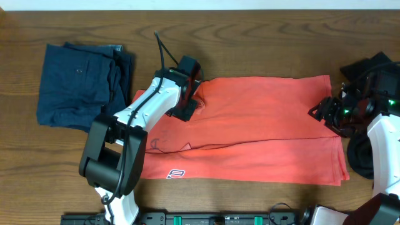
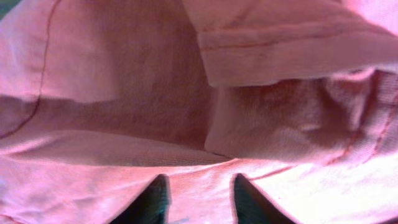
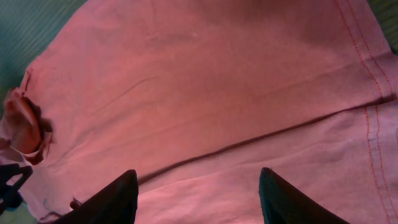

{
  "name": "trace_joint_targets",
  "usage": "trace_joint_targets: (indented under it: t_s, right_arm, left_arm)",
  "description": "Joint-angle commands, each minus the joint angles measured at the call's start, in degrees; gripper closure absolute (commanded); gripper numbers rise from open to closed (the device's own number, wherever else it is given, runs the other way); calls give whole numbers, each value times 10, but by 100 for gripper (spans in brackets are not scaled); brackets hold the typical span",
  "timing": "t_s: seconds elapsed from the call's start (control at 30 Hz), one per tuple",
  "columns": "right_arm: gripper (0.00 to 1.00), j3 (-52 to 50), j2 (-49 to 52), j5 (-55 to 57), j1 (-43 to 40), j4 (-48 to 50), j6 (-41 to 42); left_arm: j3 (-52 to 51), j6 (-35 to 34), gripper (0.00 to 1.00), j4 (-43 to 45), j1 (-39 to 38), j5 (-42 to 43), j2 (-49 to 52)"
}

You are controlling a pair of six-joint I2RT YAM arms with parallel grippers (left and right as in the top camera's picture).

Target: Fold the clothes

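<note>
Left end effector just above bunched red T-shirt, grip impossible to tell; right end effector spread apart over same shirt; navy garment folded on tabletop.

The left pincer, on an outstretched arm, points down with fingers narrowly apart; the right pincer hangs well above the cloth, fingers partly open.

Dark wooden table, coral-red T-shirt spread across middle, folded navy garment at left.
</note>
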Motion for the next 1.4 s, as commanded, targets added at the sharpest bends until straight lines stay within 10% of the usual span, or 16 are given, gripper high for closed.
trace_joint_targets:
  t_s: [0.0, 0.17, 0.33, 0.5, 0.93, 1.03, 1.13, 1.37]
  right_arm:
    - [39, 9, 2, 0, 5, 0, -10]
    - [39, 9, 2, 0, 5, -2, -14]
    - [39, 9, 2, 2, 5, 0, -15]
    - [39, 9, 2, 2, 5, 1, -15]
    - [39, 9, 2, 2, 5, -2, -15]
    - [39, 9, 2, 2, 5, -2, -15]
    - [39, 9, 2, 2, 5, -3, -15]
    - [39, 9, 2, 2, 5, -4, -21]
  left_arm:
    - [-3, 14, 80, -2, 9, -5, 8]
    - [-3, 12, 94, -1, 26, -6, 7]
    - [-3, -13, 77, -2, 31, 32, -20]
    - [-3, -218, 51, 4, 60, 47, -35]
    - [-45, -307, 50, 71, 79, 73, -13]
    - [-50, -307, 59, 71, 79, 73, -9]
    - [-49, -297, 94, 68, 81, 73, -10]
    - [-32, -252, 94, 25, 121, 29, -23]
